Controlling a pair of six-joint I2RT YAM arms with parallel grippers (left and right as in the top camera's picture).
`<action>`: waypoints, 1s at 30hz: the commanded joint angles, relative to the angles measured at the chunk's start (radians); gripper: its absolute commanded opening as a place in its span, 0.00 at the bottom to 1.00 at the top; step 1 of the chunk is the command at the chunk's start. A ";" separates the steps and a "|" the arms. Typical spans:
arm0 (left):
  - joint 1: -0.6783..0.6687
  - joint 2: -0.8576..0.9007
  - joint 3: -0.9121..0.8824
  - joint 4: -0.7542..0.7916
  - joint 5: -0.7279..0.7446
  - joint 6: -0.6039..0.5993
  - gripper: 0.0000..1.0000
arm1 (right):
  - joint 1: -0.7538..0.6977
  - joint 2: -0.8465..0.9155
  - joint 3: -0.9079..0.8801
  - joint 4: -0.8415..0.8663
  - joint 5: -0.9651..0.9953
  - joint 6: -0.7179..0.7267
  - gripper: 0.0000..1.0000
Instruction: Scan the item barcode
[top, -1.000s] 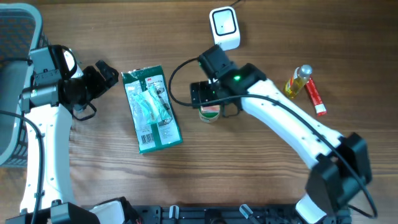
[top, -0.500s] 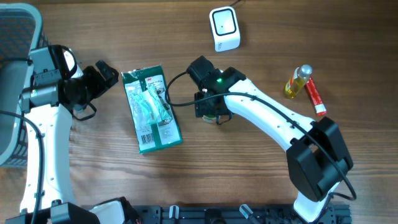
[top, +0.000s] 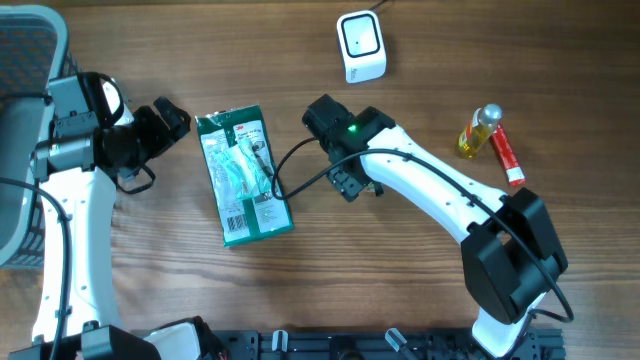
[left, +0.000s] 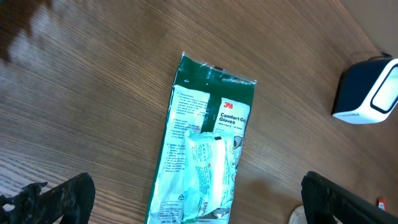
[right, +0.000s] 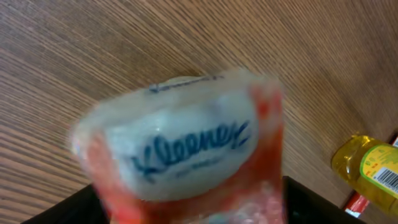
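I'm seeing the glove packet (top: 244, 178) lying at nine o'clock from the right tool (top: 349, 184), the scanner (top: 361, 45) at twelve. The tool is pointing down with its jaws flanking the Kleenex pack (right: 186, 149); whether they are gripping it I cannot tell.

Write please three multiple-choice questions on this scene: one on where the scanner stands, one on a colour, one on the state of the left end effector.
1. Where is the white scanner relative to the green glove package?
A. lying on top of it
B. apart from it, on the table
C. tucked under it

2. What colour is the small bottle beside the red tube?
A. blue
B. black
C. yellow

3. In what state is the left end effector?
A. shut on the package
B. open, holding nothing
C. shut on the bottle

Answers:
1 B, bare wood shows between the two in the overhead view.
2 C, its body is clearly yellow.
3 B, its jaws stand wide apart and the package lies flat beyond them.
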 joint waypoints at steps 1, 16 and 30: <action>-0.002 -0.005 0.008 0.002 -0.005 0.020 1.00 | -0.011 0.011 0.003 0.009 -0.033 0.023 0.80; -0.002 -0.005 0.008 0.003 -0.005 0.020 1.00 | -0.108 -0.061 0.024 -0.018 -0.280 0.426 0.95; -0.002 -0.005 0.008 0.003 -0.005 0.020 1.00 | -0.138 -0.259 0.027 0.015 -0.310 0.397 1.00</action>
